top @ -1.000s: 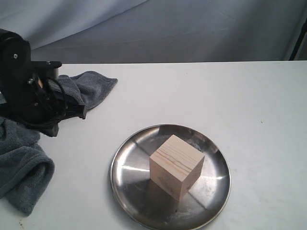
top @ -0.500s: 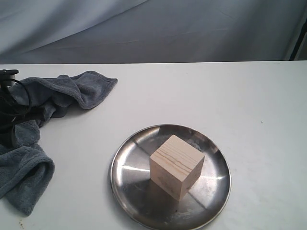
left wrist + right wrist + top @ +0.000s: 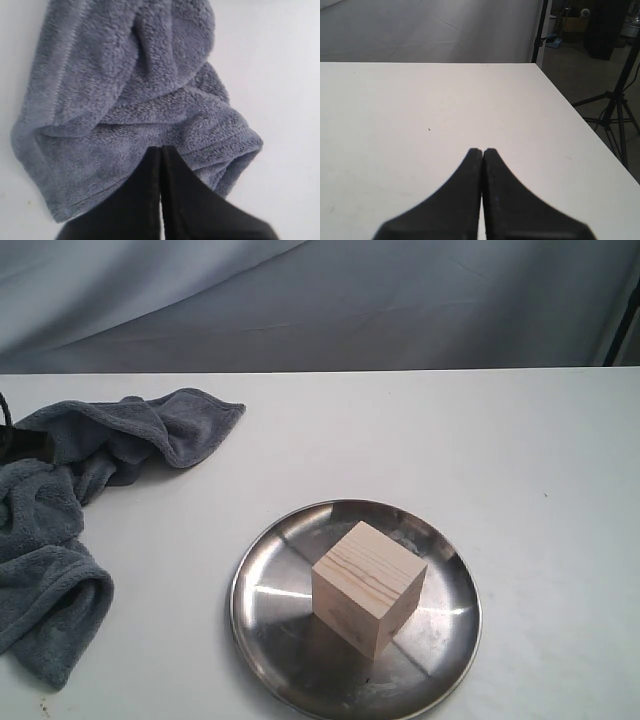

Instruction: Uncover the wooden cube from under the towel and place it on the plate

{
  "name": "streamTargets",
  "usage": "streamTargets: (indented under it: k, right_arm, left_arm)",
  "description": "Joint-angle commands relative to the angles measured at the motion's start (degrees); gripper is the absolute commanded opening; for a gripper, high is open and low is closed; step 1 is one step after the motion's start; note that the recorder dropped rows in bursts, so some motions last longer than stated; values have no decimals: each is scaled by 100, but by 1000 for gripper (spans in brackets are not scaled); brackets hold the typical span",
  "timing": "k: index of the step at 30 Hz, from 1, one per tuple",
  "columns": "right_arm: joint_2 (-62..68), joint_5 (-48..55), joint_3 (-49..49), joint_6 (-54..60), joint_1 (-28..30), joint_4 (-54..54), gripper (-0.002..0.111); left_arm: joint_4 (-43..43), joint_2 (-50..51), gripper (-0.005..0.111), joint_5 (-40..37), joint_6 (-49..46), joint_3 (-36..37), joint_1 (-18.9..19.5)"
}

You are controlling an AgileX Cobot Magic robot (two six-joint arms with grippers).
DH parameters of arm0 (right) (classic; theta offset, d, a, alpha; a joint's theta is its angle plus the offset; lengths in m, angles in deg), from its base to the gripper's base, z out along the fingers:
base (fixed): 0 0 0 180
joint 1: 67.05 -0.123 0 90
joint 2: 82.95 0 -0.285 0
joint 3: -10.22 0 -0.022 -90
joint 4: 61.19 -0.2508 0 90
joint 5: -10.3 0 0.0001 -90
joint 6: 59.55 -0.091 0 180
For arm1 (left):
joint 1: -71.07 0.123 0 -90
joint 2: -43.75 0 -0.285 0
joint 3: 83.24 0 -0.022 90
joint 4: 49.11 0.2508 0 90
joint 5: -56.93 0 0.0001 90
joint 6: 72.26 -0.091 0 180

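The pale wooden cube (image 3: 367, 585) stands uncovered in the middle of the round steel plate (image 3: 270, 625), near the table's front. The blue-grey towel (image 3: 60, 530) lies crumpled at the left edge of the table, apart from the plate. My left gripper (image 3: 161, 148) hangs above the towel (image 3: 125, 100), shut with nothing between its fingers. My right gripper (image 3: 482, 150) is shut and empty over bare white table. In the exterior view only a dark sliver of the left arm (image 3: 10, 440) shows at the left edge; the right arm is out of that view.
The white table (image 3: 480, 440) runs to a grey backdrop at the back. In the right wrist view the table's side edge (image 3: 580, 120) drops off to a floor with a tripod (image 3: 615, 105) and dark stands.
The left arm has pulled back leftward, from over the towel to almost out of the exterior view. The towel has not moved. Cube and plate have not moved.
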Motion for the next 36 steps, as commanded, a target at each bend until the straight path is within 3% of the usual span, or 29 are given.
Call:
streamTargets:
  k: [1, 4, 8, 12, 26, 36]
  right_arm:
    - [-21, 1, 18, -2, 2, -10, 0]
    - [-21, 1, 18, -2, 2, -10, 0]
    - [-21, 1, 18, -2, 2, -10, 0]
    - [-21, 1, 18, -2, 2, -10, 0]
    - [-21, 1, 18, -2, 2, -10, 0]
    - [-21, 1, 18, -2, 2, -10, 0]
  left_arm:
    - [329, -289, 0, -36, 260, 20, 22]
    - [234, -513, 0, -16, 260, 142, 185]
    - [197, -744, 0, 4, 164, 476, 674]
    - [-389, -1206, 0, 481, -155, 988, 1008]
    - [-640, -3647, 0, 1854, -1048, 2277, 1008]
    - [-1106, -5220, 0, 2535, -1723, 2751, 1008]
